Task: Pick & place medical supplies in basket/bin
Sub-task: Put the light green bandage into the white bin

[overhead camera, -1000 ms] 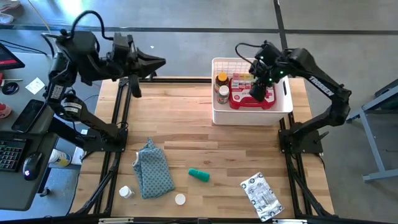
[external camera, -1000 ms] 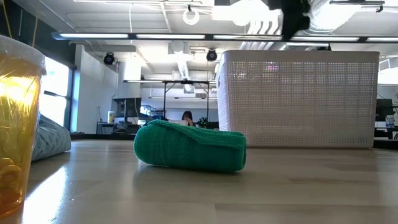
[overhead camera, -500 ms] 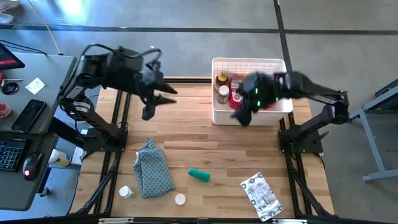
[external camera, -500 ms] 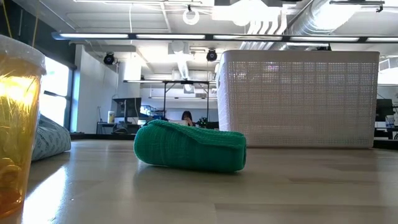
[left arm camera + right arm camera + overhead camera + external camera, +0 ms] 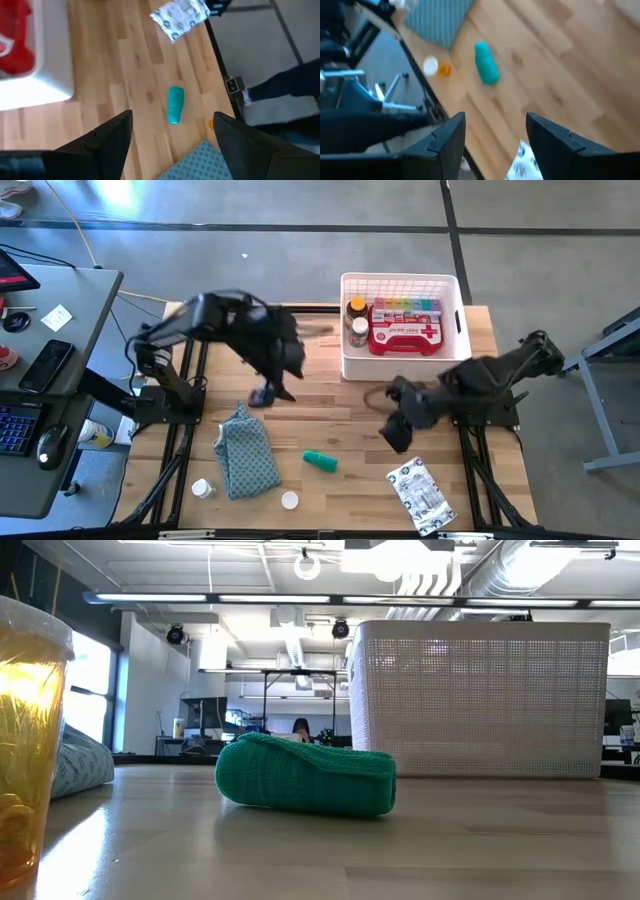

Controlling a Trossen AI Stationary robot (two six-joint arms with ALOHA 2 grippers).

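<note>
Now, nearest the table's front edge, the silver-white packet (image 5: 421,495) and green tube (image 5: 320,462) wait on the wood while both arms have swung out over them, right gripper (image 5: 393,430) empty and part-open, left gripper (image 5: 264,394) newly spread wide, leaving the white bin (image 5: 405,367) beyond holding the red first-aid case (image 5: 404,336).

Shining evenly from overhead ceiling strips; smearing both moving arms overhead; blurring the amber bottle (image 5: 28,740) up close; softening both wrist views.
</note>
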